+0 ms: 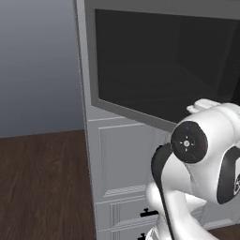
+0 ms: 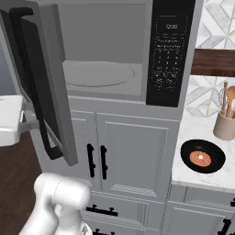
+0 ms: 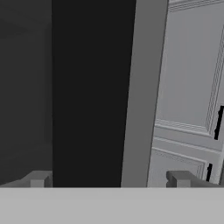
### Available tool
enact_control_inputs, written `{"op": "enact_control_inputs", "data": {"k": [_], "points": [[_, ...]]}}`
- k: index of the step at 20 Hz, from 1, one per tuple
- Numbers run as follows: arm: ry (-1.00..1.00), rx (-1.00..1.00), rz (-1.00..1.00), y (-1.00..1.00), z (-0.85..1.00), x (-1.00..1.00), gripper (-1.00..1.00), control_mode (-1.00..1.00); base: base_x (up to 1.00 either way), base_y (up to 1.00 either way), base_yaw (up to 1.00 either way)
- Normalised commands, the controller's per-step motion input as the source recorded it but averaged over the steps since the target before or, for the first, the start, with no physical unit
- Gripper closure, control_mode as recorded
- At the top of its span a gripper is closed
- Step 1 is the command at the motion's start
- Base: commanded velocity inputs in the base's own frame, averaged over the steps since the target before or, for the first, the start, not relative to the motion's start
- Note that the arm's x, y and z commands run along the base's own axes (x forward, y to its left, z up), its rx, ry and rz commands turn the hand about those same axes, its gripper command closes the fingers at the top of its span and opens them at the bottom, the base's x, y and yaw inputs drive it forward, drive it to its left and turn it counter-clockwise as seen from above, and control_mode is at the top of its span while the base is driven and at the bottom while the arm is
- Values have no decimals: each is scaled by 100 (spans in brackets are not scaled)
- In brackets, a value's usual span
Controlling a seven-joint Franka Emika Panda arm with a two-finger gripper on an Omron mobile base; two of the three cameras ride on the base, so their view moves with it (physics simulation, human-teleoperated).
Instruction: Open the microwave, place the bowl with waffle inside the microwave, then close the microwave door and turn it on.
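The microwave (image 2: 105, 46) stands with its cavity exposed, and its round turntable (image 2: 98, 73) carries nothing. The microwave door (image 2: 43, 87) is swung wide to the left, its black bar handle (image 2: 32, 92) facing out. From the left base view I see the door's dark window (image 1: 164, 61). My gripper (image 2: 31, 120) is at the door's lower part and open. In the hand view my gripper (image 3: 109, 179) has its jaws spread either side of the grey door frame (image 3: 142, 96), gripping nothing. The bowl (image 2: 202, 157), dark with a round waffle inside, rests on the counter to the right.
Grey cabinet doors with black handles (image 2: 96, 160) are below the microwave. The marble counter (image 2: 193, 133) on the right also carries a utensil holder (image 2: 225, 124). Dark wood floor (image 1: 42, 187) lies to the left. My own arm (image 1: 197, 154) stands close before the door.
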Motion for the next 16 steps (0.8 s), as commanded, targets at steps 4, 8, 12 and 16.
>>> {"op": "enact_control_inputs", "data": {"k": [4,8,12,16], "points": [[-12,-5,0,-7,0,-60,-100,-100,0,0,0],[-6,-7,1,3,0,-40,-100,-100,0,0,0],[1,-18,1,36,0,-13,-100,-100,0,0,0],[5,-33,10,55,0,-13,-100,-100,0,0,0]]}}
